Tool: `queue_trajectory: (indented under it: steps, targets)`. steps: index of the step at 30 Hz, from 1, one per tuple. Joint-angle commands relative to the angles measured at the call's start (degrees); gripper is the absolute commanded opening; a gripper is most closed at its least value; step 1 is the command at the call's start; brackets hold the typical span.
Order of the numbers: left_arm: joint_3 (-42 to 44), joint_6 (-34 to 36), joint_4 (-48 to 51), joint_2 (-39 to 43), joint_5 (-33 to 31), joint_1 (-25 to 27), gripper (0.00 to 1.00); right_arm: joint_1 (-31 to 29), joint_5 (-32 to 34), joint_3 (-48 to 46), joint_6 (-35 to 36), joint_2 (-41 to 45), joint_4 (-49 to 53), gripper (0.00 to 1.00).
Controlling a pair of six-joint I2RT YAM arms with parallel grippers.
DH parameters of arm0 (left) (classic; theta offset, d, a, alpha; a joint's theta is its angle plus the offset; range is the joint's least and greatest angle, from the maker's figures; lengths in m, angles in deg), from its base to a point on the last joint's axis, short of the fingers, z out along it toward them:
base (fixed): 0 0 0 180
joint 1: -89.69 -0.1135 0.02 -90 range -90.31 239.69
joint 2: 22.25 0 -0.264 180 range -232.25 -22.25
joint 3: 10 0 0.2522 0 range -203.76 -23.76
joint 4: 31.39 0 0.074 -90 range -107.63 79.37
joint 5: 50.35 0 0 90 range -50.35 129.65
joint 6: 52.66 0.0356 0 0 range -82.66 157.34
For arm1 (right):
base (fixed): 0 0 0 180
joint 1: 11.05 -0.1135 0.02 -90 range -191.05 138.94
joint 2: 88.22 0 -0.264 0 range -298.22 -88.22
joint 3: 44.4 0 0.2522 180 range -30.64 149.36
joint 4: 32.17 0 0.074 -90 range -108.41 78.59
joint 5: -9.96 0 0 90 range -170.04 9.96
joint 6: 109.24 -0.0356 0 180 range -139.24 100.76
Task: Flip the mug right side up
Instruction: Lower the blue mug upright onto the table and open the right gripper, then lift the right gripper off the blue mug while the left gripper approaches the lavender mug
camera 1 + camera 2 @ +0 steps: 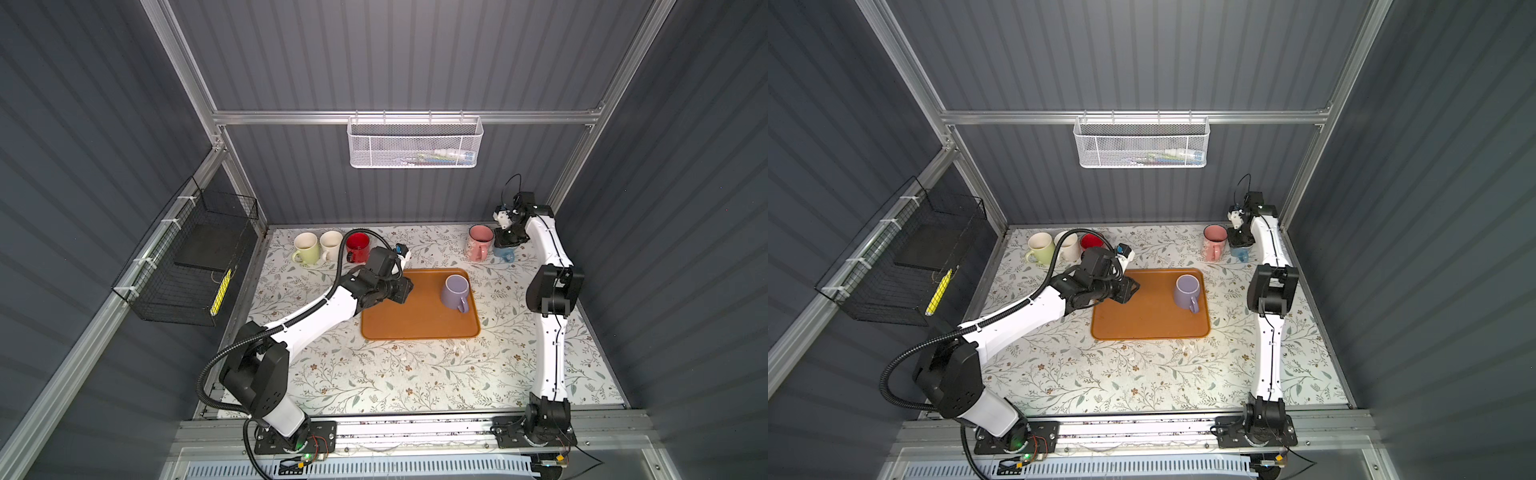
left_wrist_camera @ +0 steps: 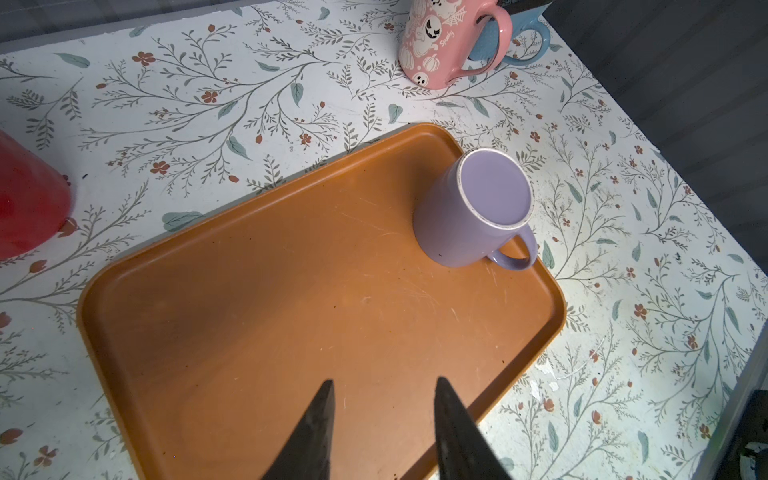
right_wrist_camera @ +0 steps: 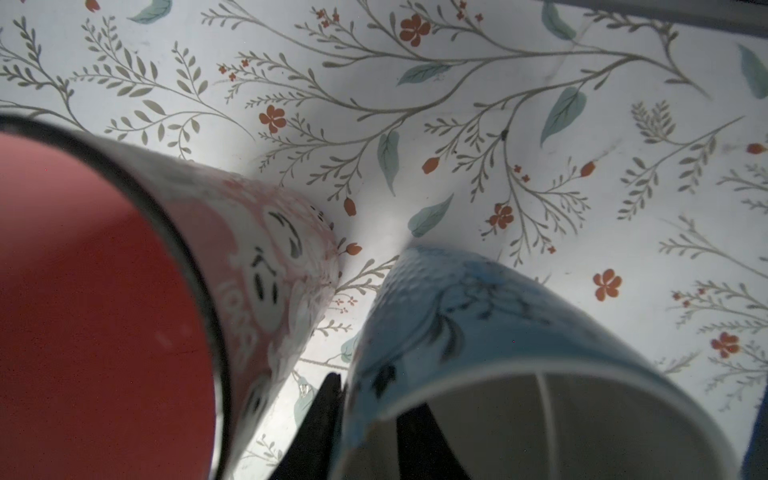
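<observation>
While the lavender mug (image 2: pixel 469 220) stands base-up near the far right corner of the orange tray (image 2: pixel 291 311), the task looks barely begun, and nothing touches the mug. The left fingers (image 2: pixel 316 432) hang spread and empty over the tray's left edge, aimed toward the mug but well apart from it. At the far right corner of the desk (image 1: pixel 415 374), the right fingers (image 3: pixel 316 424) straddle the wall of an upright blue mug (image 3: pixel 478 324) just beside a pink mug (image 2: pixel 432 45), one finger inside and one outside. I cannot tell whether they pinch that wall or sit slack around it. Reaching, grasping, inverting and setting the lavender mug down mouth-up all appear left to do.
</observation>
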State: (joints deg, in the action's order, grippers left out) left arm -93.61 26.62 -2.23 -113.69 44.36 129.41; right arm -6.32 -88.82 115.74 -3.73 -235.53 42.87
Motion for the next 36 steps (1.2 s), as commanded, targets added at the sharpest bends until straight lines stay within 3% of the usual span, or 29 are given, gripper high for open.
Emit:
queue_trajectory:
  steps: [1, 12, 22, 36]
  targets:
    - [-1.05, -0.62, -0.46, -0.56, 1.0, 0.18, 0.4, -0.36, 0.25, 1.22, 0.27, 1.21, 0.75, 0.28]
    - [-0.49, -0.62, -0.63, 0.47, 0.74, 0.24, 0.4, -0.27, 0.96, 1.27, -0.34, 2.64, 0.26, 0.33]
    - [-0.49, -0.53, -0.83, 0.56, 1.07, 0.44, 0.4, -0.34, 1.56, 1.34, -1.07, 4.12, -0.46, 0.43]
    - [0.23, -0.63, -0.83, 2.02, 0.72, 0.85, 0.4, -0.25, 2.95, 1.36, -1.98, 7.32, -0.39, 0.46]
